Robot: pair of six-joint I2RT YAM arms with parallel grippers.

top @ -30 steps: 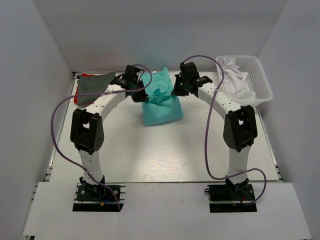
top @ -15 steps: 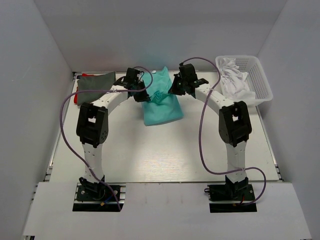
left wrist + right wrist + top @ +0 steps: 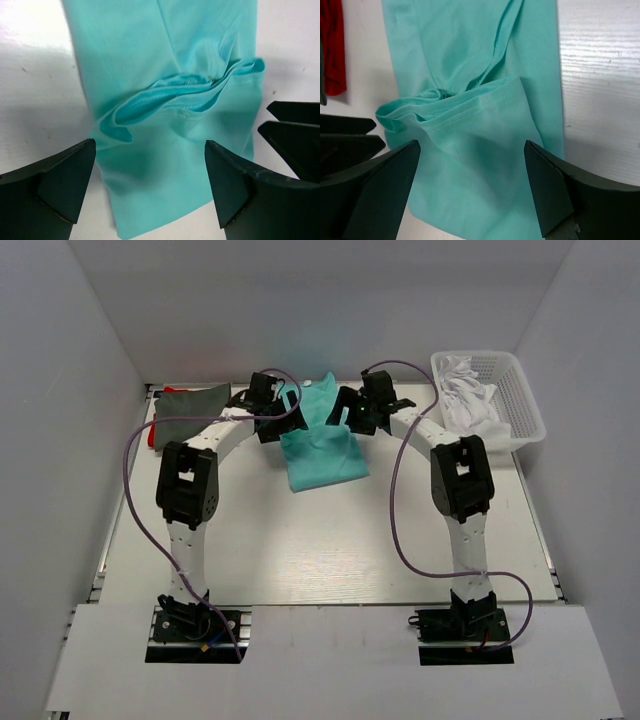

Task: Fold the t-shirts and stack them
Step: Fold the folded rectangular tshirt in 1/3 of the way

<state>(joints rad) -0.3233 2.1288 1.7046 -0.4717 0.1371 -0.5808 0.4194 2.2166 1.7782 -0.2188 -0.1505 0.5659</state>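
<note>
The mint-teal t-shirt point(image 3: 322, 452) lies folded on the table at the back centre, with a rumpled fold across its far part point(image 3: 170, 95) point(image 3: 455, 107). My left gripper point(image 3: 281, 424) point(image 3: 150, 145) hovers open over the shirt's left side, nothing between its fingers. My right gripper point(image 3: 346, 418) point(image 3: 471, 145) hovers open over its right side, close to the left one. A dark grey t-shirt point(image 3: 190, 404) lies folded at the back left on top of a red t-shirt point(image 3: 152, 436) point(image 3: 332, 50).
A white lattice basket point(image 3: 523, 405) holding white cloth point(image 3: 466, 398) stands at the back right. Grey walls close in the table on three sides. The left gripper's fingers point(image 3: 345, 137) show in the right wrist view, the right gripper's fingers point(image 3: 295, 132) in the left wrist view.
Both grippers have opened and let go of the mint-teal shirt. The lifted cloth has dropped onto the shirt. Both wrists have shifted a little toward the back.
</note>
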